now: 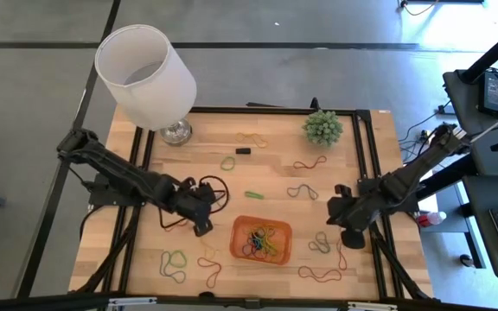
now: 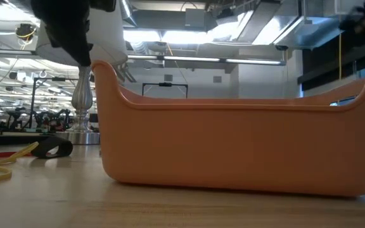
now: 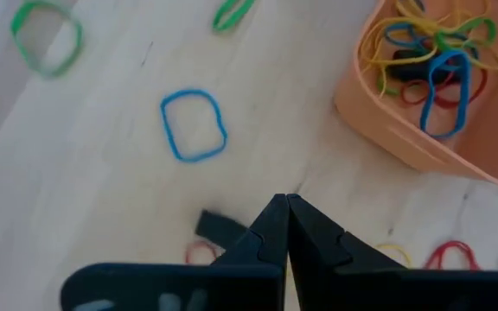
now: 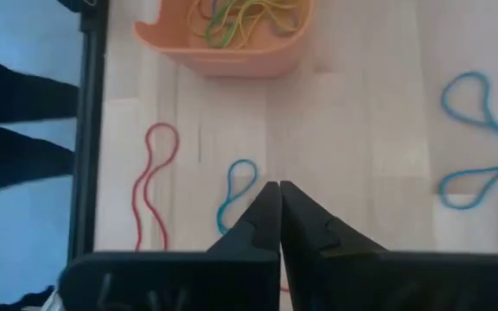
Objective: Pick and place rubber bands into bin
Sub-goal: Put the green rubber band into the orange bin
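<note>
The orange bin (image 1: pixel 262 239) is sitting near the table's front edge between the two arms, already holding a tangle of rubber bands (image 1: pixel 261 243), while many more are lying scattered across the wooden table (image 1: pixel 361 190). The left gripper (image 3: pixel 285 212) is hovering just beside the bin with its fingers pressed together on nothing, and the right gripper (image 4: pixel 279 197) is likewise clenched empty above a small blue band (image 4: pixel 236 194). With fingers this tightly shut, either gripper is likely to skate over a flat band or merely nudge it away. The wrist views are showing band colours and finger tips; the low view is showing mainly the bin's wall and the lamp base (image 2: pixel 83 95); only the high view is placing both arms.
</note>
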